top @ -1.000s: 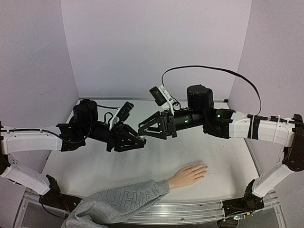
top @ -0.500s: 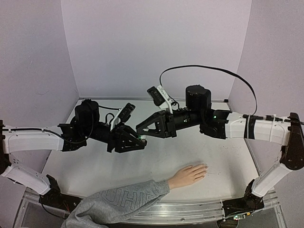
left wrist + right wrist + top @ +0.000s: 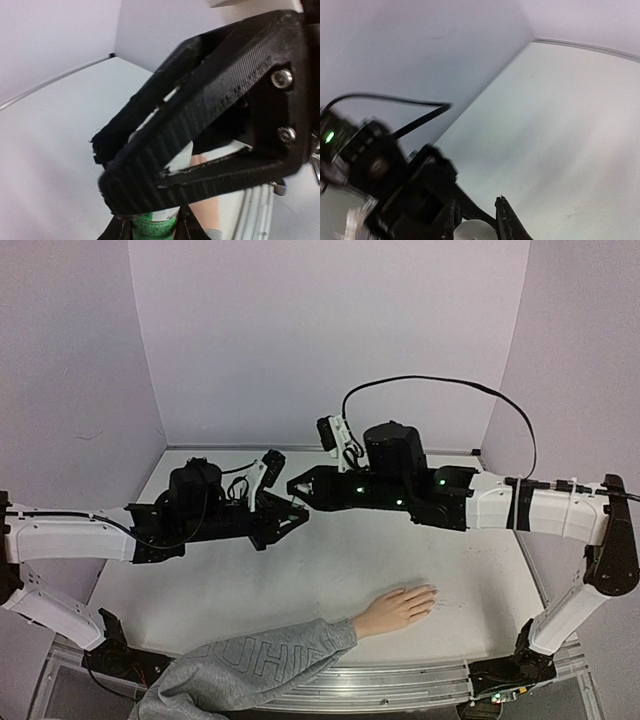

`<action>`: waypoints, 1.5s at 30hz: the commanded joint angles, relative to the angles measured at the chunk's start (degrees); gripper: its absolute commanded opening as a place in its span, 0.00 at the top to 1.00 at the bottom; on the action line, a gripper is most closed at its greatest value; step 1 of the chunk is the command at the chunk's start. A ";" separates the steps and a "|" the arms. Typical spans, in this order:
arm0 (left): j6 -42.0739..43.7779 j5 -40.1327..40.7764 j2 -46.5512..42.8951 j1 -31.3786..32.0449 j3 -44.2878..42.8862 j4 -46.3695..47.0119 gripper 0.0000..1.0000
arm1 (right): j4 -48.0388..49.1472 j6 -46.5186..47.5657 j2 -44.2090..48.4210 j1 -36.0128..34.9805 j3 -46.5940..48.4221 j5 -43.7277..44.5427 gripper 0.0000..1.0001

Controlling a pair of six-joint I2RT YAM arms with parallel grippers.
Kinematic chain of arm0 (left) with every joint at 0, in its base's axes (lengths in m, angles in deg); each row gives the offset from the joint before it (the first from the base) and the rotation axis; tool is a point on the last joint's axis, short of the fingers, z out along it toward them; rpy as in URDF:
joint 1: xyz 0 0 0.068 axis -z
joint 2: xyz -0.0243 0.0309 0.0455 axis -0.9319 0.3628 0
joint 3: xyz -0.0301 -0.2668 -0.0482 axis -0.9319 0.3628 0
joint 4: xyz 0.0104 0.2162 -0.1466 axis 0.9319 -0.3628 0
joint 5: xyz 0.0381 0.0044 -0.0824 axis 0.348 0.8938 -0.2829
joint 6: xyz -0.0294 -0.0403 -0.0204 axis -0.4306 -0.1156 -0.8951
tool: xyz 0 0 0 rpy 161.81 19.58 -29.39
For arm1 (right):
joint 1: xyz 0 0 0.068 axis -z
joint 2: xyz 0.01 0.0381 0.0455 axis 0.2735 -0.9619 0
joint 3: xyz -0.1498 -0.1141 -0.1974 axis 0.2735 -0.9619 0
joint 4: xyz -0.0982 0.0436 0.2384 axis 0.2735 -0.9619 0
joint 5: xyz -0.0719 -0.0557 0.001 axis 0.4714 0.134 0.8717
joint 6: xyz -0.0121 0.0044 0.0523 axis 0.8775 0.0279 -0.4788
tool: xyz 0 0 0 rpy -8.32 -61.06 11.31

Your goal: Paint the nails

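The flesh-coloured mannequin hand (image 3: 398, 608) lies palm down at the front of the table, with its grey sleeve (image 3: 250, 668) running to the near edge. Its nails (image 3: 431, 592) are too small to make out. My two grippers meet in mid-air above the table's middle. My left gripper (image 3: 297, 512) is shut on a small bottle with a green label (image 3: 152, 231). My right gripper (image 3: 296, 486) is shut on the bottle's white cap (image 3: 472, 233). In the left wrist view my left gripper (image 3: 152, 223) sits under the right gripper's black frame (image 3: 210, 110). In the right wrist view my right gripper (image 3: 474, 220) flanks the cap.
The white table (image 3: 330, 570) is walled by lilac panels on three sides. A black cable (image 3: 440, 385) arcs above the right arm. The left arm's body (image 3: 375, 165) fills the lower left of the right wrist view. A metal rail (image 3: 400, 680) runs along the near edge.
Both grippers have stayed joined at the bottle while rising and shifting toward the back wall. The right wrist has rolled and the left gripper has levelled out.
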 commanded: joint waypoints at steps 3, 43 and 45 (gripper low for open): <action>6.29 29.97 4.73 0.60 -6.45 -0.24 1.00 | -14.70 -13.36 -3.31 -10.46 8.91 34.33 1.00; -3.01 -42.30 2.52 -0.02 -6.74 7.44 1.00 | 23.18 3.25 9.57 5.90 -11.69 -44.42 0.36; -3.40 -42.33 2.95 -0.01 -6.95 7.81 1.00 | 23.27 3.53 9.09 5.29 -11.20 -44.58 0.38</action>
